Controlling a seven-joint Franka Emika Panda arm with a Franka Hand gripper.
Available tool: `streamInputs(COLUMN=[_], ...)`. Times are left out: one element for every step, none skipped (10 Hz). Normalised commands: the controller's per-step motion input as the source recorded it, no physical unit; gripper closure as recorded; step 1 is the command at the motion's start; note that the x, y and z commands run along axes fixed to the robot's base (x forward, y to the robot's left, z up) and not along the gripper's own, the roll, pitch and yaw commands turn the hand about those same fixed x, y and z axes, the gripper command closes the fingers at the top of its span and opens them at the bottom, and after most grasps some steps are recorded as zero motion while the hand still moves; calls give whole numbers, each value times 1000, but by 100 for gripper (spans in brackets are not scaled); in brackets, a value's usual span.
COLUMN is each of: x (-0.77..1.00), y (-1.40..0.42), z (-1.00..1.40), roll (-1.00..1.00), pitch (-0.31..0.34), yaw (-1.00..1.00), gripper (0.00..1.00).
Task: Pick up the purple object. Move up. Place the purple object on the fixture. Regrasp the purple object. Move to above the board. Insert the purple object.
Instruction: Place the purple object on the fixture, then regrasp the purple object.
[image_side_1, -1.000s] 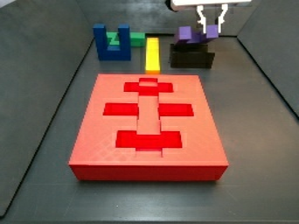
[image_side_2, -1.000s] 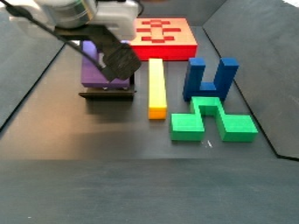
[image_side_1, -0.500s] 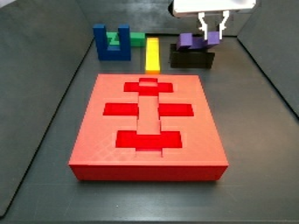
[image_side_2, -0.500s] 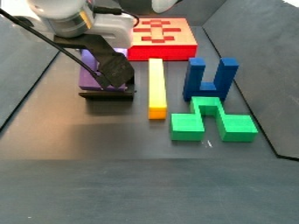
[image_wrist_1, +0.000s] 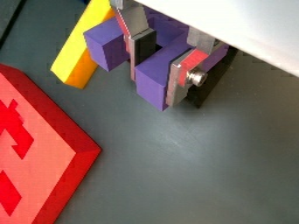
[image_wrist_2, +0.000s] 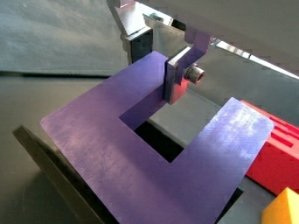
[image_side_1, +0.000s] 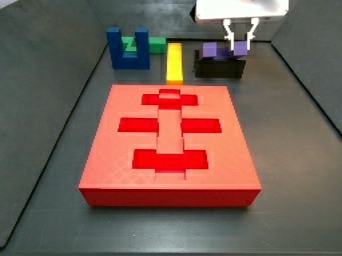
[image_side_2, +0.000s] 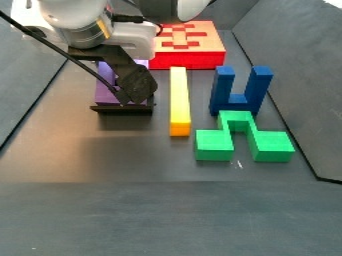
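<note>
Wrist views: the purple object (image_wrist_2: 152, 122) is a matte purple U, two flat prongs joined by a bar, sitting on the black fixture (image_wrist_2: 70, 188) with the slot between the prongs open to the dark recess below. In a wrist view the gripper (image_wrist_1: 162, 61) straddles one prong (image_wrist_1: 156, 83): silver fingers (image_wrist_1: 184, 77) on either side, pads against it, so it reads as clamped on the purple object.

Side views: fixture (image_side_1: 219, 66) at the far end of the floor past the red board (image_side_1: 168, 140), purple object (image_side_1: 215, 48) on top, gripper (image_side_1: 241, 40) down over it. Versus 1.0 s ago, the gripper sits lower, fingers now down around the prong; object has come down with it onto the fixture.

Yellow bar (image_side_2: 178, 98) lies just beside the fixture (image_side_2: 123, 107); blue U block (image_side_2: 241, 88) and green block (image_side_2: 241, 138) beyond it.

No readable labels or writing anywhere.
</note>
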Motion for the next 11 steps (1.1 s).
streamInputs(x=[-34, -60, -14, 0, 0, 0, 0, 0, 0, -49, -29], y=[-37, -43, 0, 0, -106, -94, -86, -83, -60, -66, -14], z=[0, 0, 0, 0, 97, 103, 226, 431, 506, 509, 549], roll=[0, 89, 0, 0, 331, 477, 634, 860, 997, 1000, 929], pitch=[0, -74, 0, 0, 0, 0, 17, 0, -3, -100, -171], yaw=[0, 0, 0, 0, 54, 0, 37, 160, 243, 269, 326], gripper=[100, 100, 100, 0, 0, 0, 0, 0, 0, 0, 0])
